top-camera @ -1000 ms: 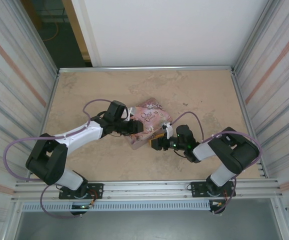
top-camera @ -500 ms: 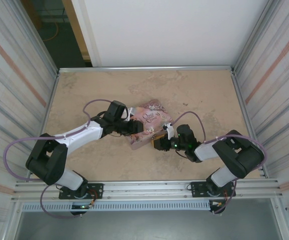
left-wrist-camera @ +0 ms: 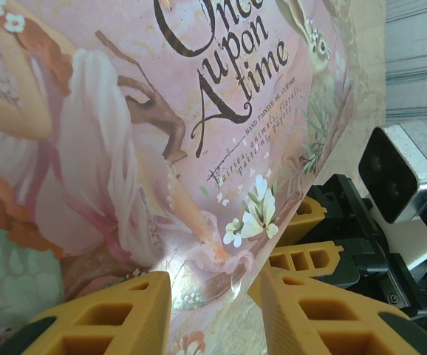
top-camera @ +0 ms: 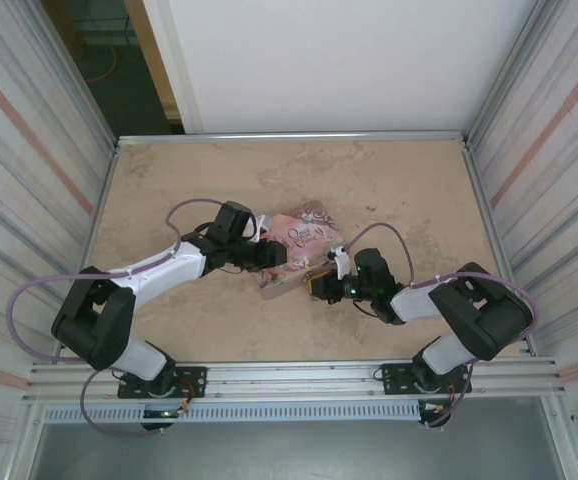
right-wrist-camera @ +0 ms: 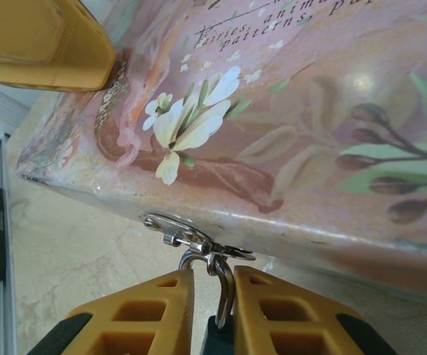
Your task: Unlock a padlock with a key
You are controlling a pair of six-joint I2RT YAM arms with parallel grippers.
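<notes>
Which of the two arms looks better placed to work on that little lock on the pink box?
The right. Its pincer already closes around the padlock hanging from the tin's clasp. The left pincer hovers part open over the tin's lid.

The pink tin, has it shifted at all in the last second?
Yes, slightly. The pink tin has turned a little.

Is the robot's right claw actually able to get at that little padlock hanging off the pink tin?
Probably yes: the right gripper already has its fingers on either side of the padlock's silvery shackle at the pink tin's clasp, nothing between.
</notes>
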